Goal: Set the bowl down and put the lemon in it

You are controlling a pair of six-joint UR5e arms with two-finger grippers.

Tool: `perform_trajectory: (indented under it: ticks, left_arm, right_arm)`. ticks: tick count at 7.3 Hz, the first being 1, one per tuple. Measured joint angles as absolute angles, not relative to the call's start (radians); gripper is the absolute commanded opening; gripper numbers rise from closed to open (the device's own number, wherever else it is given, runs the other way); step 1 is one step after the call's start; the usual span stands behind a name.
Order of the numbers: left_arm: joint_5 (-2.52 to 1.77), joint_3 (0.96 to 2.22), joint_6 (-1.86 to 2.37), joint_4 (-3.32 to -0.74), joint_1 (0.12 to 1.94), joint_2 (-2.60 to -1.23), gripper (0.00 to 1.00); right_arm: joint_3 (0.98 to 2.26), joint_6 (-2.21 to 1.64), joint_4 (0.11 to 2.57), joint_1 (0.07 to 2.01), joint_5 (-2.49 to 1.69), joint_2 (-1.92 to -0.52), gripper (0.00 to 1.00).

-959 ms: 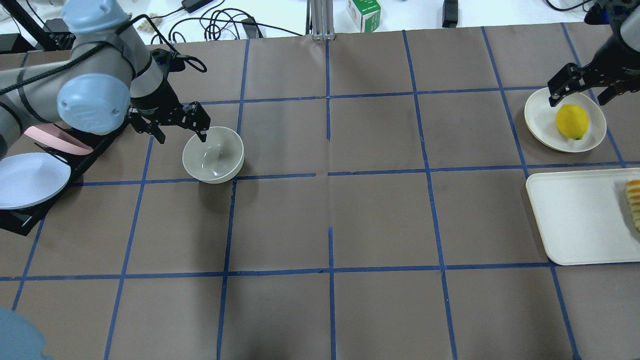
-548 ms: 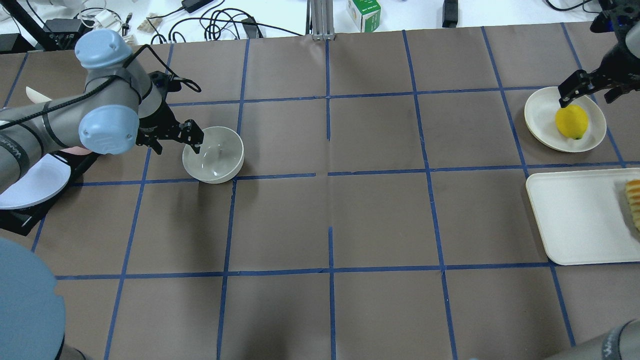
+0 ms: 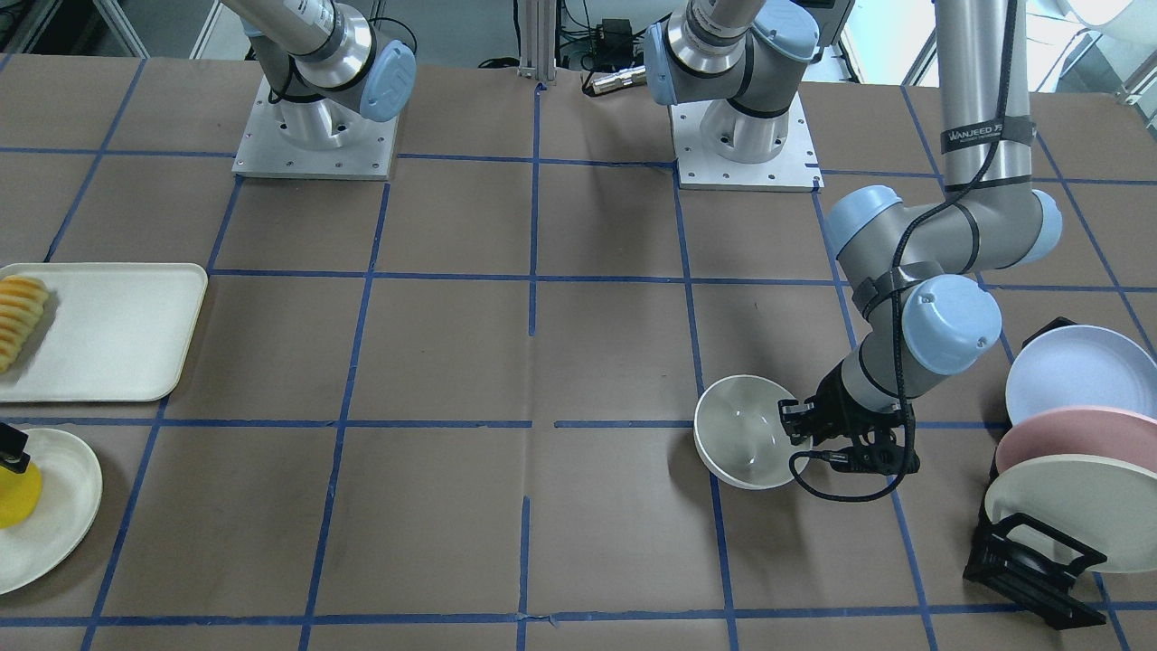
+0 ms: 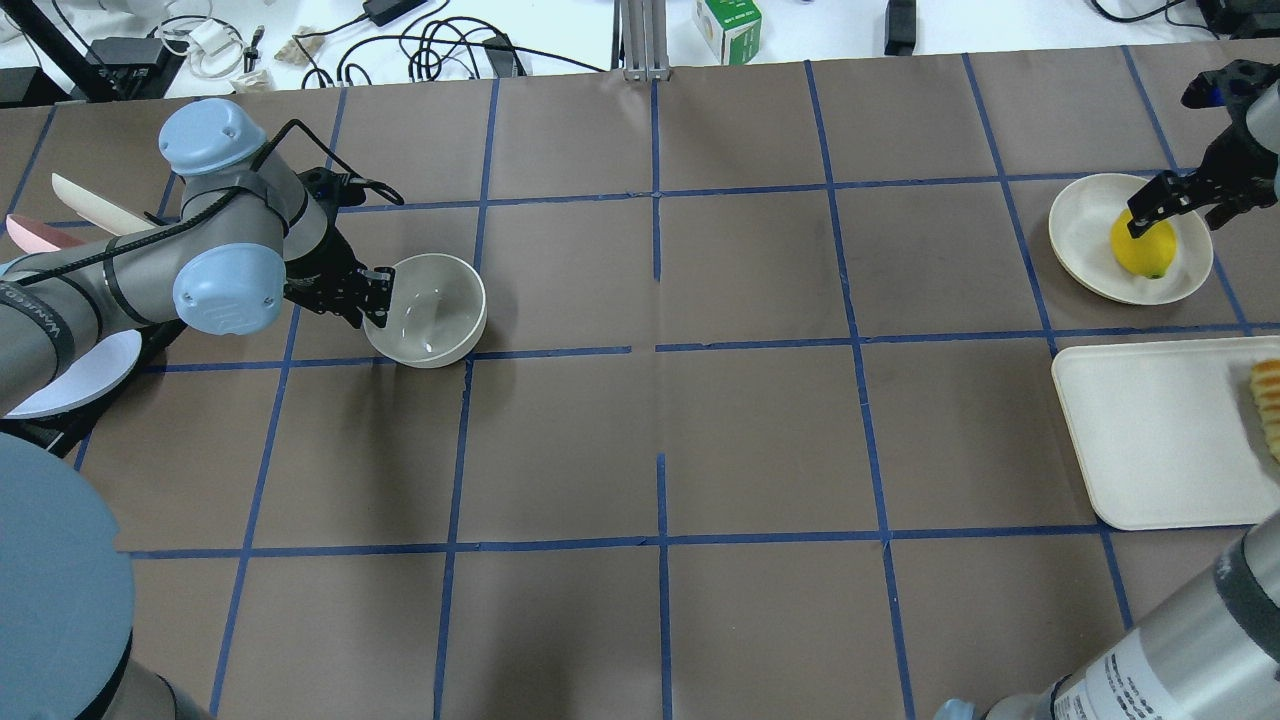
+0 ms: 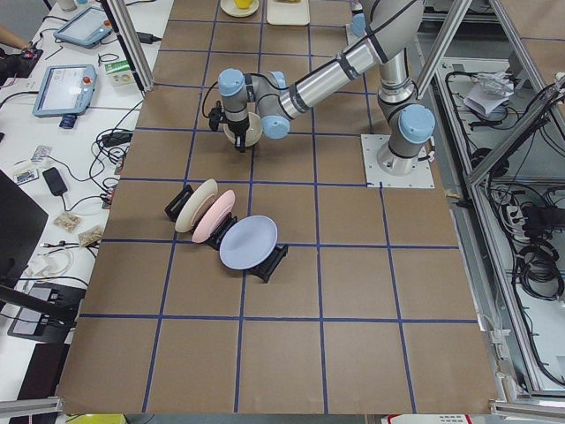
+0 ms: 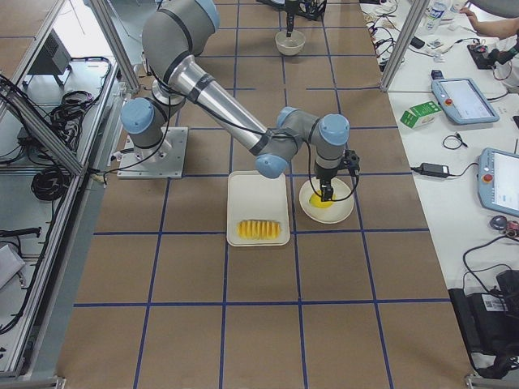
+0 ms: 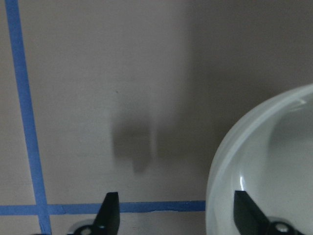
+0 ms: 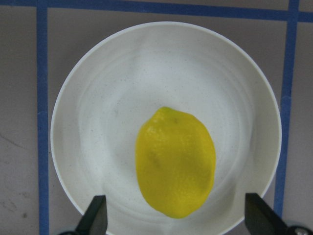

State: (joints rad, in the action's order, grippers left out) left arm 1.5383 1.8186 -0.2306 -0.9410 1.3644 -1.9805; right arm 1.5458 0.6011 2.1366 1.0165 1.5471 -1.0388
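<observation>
Bowl point(image 4: 428, 310) sits upright on table point(image 4: 760, 440), robot's left side, well apart from lemon point(image 4: 1143, 245), which lies on small round plate point(image 4: 1080, 235) at far right. Left gripper point(image 4: 378, 298) closing, one finger inside bowl rim, one outside, not pinching. Right gripper point(image 8: 177, 214) spread wide, fingers flanking lemon, clear of it.

Judgement: bowl rigid, glossy, likely slippery and chippable; pinch rim wall squarely. Lemon firm, light, prone to roll; take it across narrow waist, not pointed ends.

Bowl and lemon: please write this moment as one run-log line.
left gripper closing, astride bowl rim | right gripper open above lemon | lemon on plate | bowl upright, empty
</observation>
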Motion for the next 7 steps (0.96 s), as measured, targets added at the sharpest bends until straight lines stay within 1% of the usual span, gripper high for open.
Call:
perform_trajectory:
  ticks: [2,3,5,6,7]
  left_arm:
    - [1.530,1.820,-0.236,-0.940,1.365,-1.970,0.00]
    - [1.525,1.819,-0.237,-0.941,1.368,-1.959,0.00]
    - [1.513,1.815,-0.231,-0.948,1.387,-1.924,0.00]
    - [1.510,1.814,-0.217,-0.953,1.405,-1.907,0.00]
    - [1.503,1.814,-0.163,-0.952,1.443,-1.901,0.00]
  right_arm:
    - [1.544,0.572,2.169,1.016,1.546,-0.995,1.00]
    - [1.544,0.566,2.193,1.017,1.546,-0.978,0.94]
    - [1.545,0.547,2.211,1.017,1.545,-0.963,0.22]
    - [1.546,0.538,2.212,1.017,1.545,-0.963,0.00]
    - [1.546,0.530,2.208,1.017,1.546,-0.966,0.00]
